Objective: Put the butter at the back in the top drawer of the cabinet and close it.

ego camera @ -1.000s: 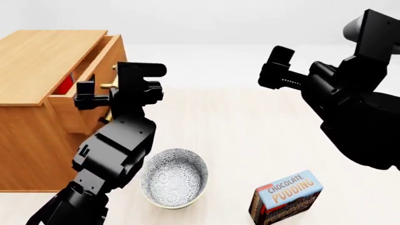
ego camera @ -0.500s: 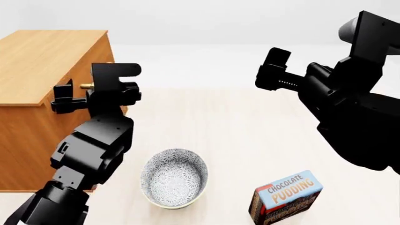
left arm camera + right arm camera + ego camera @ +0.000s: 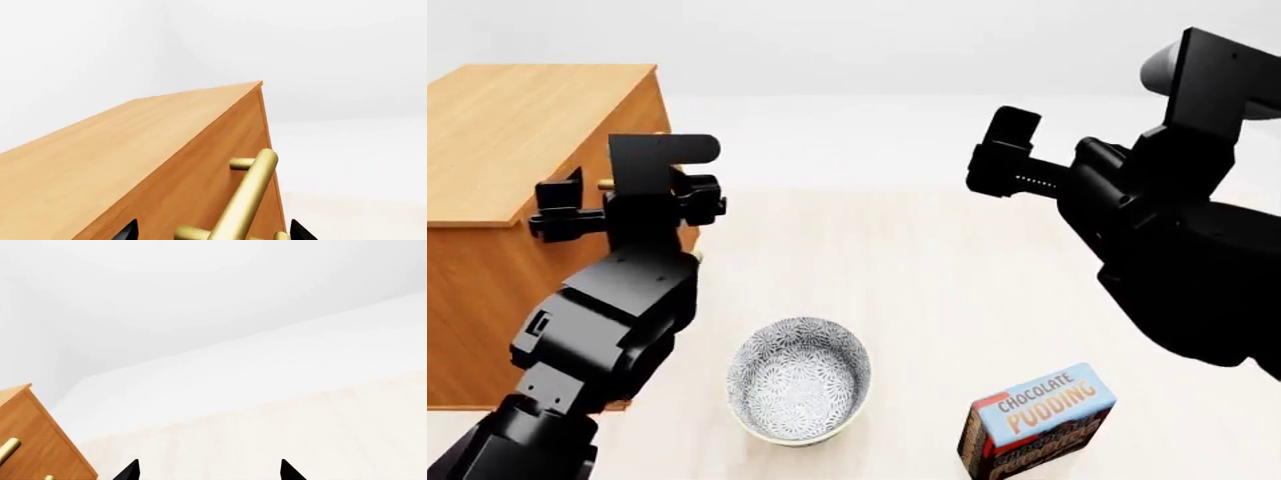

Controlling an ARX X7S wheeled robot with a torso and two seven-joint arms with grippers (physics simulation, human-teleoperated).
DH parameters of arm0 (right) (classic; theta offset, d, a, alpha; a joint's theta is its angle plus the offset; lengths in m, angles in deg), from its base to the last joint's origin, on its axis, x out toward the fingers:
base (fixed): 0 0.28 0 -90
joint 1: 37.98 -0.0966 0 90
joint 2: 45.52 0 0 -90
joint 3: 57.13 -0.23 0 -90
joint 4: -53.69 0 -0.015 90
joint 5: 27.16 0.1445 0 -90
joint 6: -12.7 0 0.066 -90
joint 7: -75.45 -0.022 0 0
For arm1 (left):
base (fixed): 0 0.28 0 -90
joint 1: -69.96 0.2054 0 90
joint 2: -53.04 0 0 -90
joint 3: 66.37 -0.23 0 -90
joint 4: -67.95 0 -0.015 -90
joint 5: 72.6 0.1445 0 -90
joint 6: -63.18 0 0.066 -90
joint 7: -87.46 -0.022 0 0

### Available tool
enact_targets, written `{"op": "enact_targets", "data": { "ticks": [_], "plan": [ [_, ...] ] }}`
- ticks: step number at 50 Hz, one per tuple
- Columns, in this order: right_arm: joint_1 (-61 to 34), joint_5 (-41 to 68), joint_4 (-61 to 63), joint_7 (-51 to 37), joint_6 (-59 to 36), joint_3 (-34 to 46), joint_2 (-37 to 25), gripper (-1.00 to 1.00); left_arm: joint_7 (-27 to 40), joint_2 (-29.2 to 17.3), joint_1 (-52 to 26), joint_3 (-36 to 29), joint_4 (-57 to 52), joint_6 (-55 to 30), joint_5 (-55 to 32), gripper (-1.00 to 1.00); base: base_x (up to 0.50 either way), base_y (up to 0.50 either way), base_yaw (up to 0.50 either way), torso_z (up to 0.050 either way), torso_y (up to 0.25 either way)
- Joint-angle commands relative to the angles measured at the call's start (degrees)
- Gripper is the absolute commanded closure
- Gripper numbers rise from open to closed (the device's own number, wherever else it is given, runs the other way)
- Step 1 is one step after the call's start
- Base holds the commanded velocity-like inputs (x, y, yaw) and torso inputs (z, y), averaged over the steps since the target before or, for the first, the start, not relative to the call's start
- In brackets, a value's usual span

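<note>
Pale wood tabletop [image 3: 961, 290] fills the lower part of the head view, with a plain white backdrop behind it. At the left edge of that frame stands the cabinet [image 3: 521, 150], its flat top lit and its front face turned toward the middle of the picture. The top drawer [image 3: 220, 165] sits flush with the cabinet front in both the head and left wrist views, so it is shut, and the butter is not visible anywhere.

The left gripper [image 3: 627, 205] is at the left centre of the head view, right against the cabinet's front at drawer height. In the left wrist view the brass handle [image 3: 250, 195] runs between its two black fingertips [image 3: 127, 231], which stand apart on either side of the bar with gaps showing, not clamped on it. A short end of the handle also peeks out beside the gripper in the head view.

The right gripper [image 3: 1001, 160] hangs at the upper right of the head view, well apart from the cabinet, above bare table. Its wrist view shows the two tips spread wide with nothing between them.

Near the bottom centre of the head view a patterned bowl [image 3: 798, 380] stands upright, and to its right, near the bottom edge, a Chocolate Pudding box [image 3: 1038, 420] stands tilted.
</note>
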Motion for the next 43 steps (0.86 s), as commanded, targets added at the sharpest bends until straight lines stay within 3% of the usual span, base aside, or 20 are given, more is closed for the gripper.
{"op": "enact_targets", "data": {
  "ticks": [1, 11, 21, 43],
  "plan": [
    [0.7, -0.4, 0.5, -0.1, 0.4, 0.1, -0.3, -1.00, -2.1, -5.6, 2.6, 1.1, -10.8, -3.4, -3.9, -1.00, 0.00, 0.00, 0.00, 0.000, 0.000],
    [1.7, -1.0, 1.0, -0.2, 0.8, -0.1, -1.2, -1.00, -0.9, -10.1, 3.8, 2.9, -29.3, -12.6, -12.0, -1.00, 0.00, 0.00, 0.00, 0.000, 0.000],
    [2.5, -1.7, 1.9, -0.3, 0.8, 0.0, -2.0, -1.00, 0.2, -14.4, 5.5, 5.6, -40.9, -17.4, -18.6, -1.00, 0.00, 0.00, 0.00, 0.000, 0.000],
    [8.7, -4.7, 7.6, 0.2, 2.3, -0.5, -4.8, -1.00, 1.5, -22.2, 18.1, 12.7, -57.0, -13.2, -24.9, -1.00, 0.00, 0.00, 0.00, 0.000, 0.000]
  ]
}}
